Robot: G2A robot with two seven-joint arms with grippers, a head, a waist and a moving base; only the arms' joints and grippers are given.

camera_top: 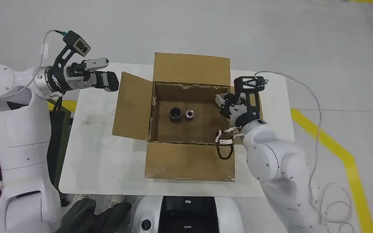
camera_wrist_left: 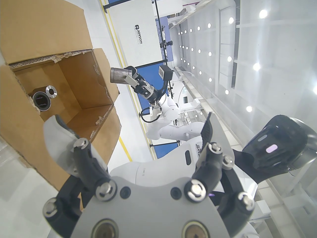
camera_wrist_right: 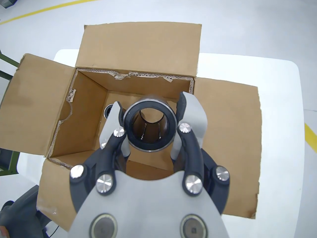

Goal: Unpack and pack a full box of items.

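Note:
An open cardboard box (camera_top: 189, 160) stands on the white table (camera_top: 93, 157), its flaps folded outward. On its floor lie a dark metal sleeve (camera_top: 175, 114) and a smaller silver-ended part (camera_top: 190, 114); the same two pieces (camera_wrist_left: 44, 97) sit deep inside the box in the left wrist view. My right gripper (camera_wrist_right: 151, 111) is shut on a hollow metal cylinder with a black rim (camera_wrist_right: 150, 129), held above the box's right side (camera_top: 228, 100). That held cylinder (camera_wrist_left: 118, 75) is seen from afar above the box wall. My left gripper (camera_wrist_left: 131, 127) is open and holds nothing, left of the box (camera_top: 108, 80).
Yellow floor lines (camera_top: 326, 140) run to the right of the table. Bare table surface lies left of the box and along its right edge (camera_top: 274, 99). A dark green frame (camera_wrist_right: 6, 75) stands beside the table's left side.

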